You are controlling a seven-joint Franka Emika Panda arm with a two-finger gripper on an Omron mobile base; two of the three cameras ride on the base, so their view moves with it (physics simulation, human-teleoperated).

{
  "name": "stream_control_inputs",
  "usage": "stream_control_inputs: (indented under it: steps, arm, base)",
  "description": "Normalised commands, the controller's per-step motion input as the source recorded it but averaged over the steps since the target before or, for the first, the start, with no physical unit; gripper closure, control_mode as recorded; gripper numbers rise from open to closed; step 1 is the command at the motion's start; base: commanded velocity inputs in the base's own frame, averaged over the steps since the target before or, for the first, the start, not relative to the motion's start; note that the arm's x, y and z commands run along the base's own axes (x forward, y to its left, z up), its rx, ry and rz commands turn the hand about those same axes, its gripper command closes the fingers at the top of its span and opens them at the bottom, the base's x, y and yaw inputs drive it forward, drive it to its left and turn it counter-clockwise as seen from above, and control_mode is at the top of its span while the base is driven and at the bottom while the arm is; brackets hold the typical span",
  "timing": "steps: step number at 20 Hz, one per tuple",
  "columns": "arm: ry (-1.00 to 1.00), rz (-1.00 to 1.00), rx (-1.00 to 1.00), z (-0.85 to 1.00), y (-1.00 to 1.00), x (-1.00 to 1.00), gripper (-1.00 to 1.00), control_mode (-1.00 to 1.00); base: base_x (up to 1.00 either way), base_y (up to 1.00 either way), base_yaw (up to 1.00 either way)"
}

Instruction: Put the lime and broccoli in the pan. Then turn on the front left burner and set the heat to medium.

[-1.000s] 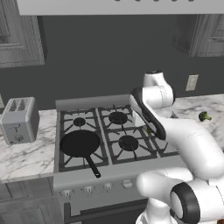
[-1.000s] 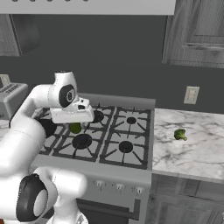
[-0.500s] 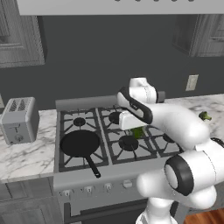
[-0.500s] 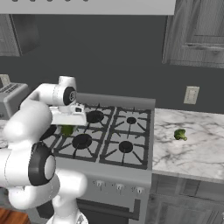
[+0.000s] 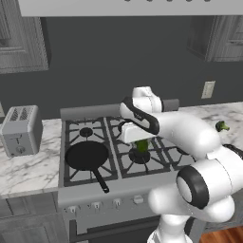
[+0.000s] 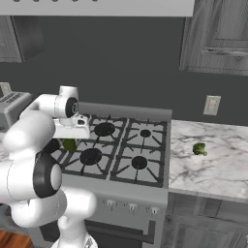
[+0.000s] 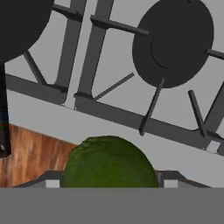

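Left base view: claw (image 5: 140,144) at frame centre, over the stove's middle burners, closed on the lime (image 5: 142,145). The pan (image 5: 87,155) sits left of centre on the front left burner (image 5: 75,167), handle twd the bottom edge. The broccoli (image 5: 221,126) lies at right edge on the counter (image 5: 26,167).

Right base view: claw (image 6: 70,142) w/ lime (image 6: 69,144) at centre left; broccoli (image 6: 198,149) at right on counter (image 6: 213,167).

Hand view: lime (image 7: 110,162) at bottom centre, btw the fingers; pan (image 7: 22,22) at upper left.
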Motion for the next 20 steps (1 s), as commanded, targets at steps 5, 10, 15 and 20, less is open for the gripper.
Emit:
stream_control_inputs:
  steps: [5,10,15,20]
  arm:
    - [-0.20,0.00,0.06,0.00,0.50,0.23,1.00,-1.00]
    - [-0.24,0.00,0.10,0.00,0.50,0.28,1.00,-1.00]
    - [-0.22,0.00,0.09,0.00,0.52,0.34,1.00,-1.00]
    - [-0.03,0.00,0.00,0.00,0.45,0.25,1.00,-1.00]
  base:
    - [0.00,0.00,0.00]
    - [0.00,0.00,0.00]
    - [0.00,0.00,0.00]
    - [0.00,0.00,0.00]
